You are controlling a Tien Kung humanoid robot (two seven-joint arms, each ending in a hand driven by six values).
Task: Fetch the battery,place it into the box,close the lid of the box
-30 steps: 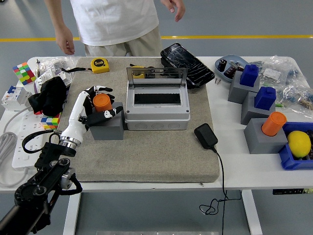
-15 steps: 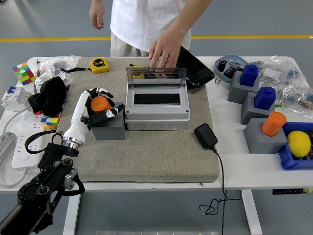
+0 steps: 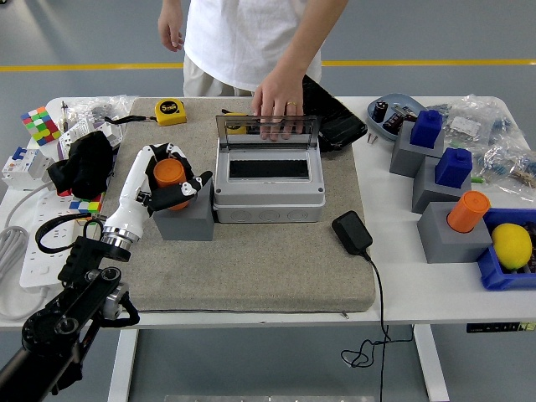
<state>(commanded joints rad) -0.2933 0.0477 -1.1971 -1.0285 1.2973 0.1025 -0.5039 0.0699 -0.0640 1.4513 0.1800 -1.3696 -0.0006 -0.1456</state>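
Observation:
The battery is an orange cylinder (image 3: 169, 172) standing in a grey block (image 3: 184, 219) left of the box. My left hand (image 3: 167, 182) reaches in from the lower left, its fingers and thumb curled around the battery. The grey box (image 3: 268, 186) sits mid-mat with its clear lid (image 3: 268, 132) standing upright at the back. A person at the far side rests a hand (image 3: 277, 102) on the lid's top edge. My right arm is out of the picture.
A black charger (image 3: 353, 232) with its cable lies right of the box. A black plastic-wrapped package and a yellow tape measure (image 3: 172, 110) lie behind. Grey blocks with blue and orange caps (image 3: 450, 219) and a blue bin (image 3: 506, 270) stand at right. Clutter fills the left side.
My left hand's fingers have tightened around the orange battery. The person has stepped right and laid a hand on the top edge of the open lid.

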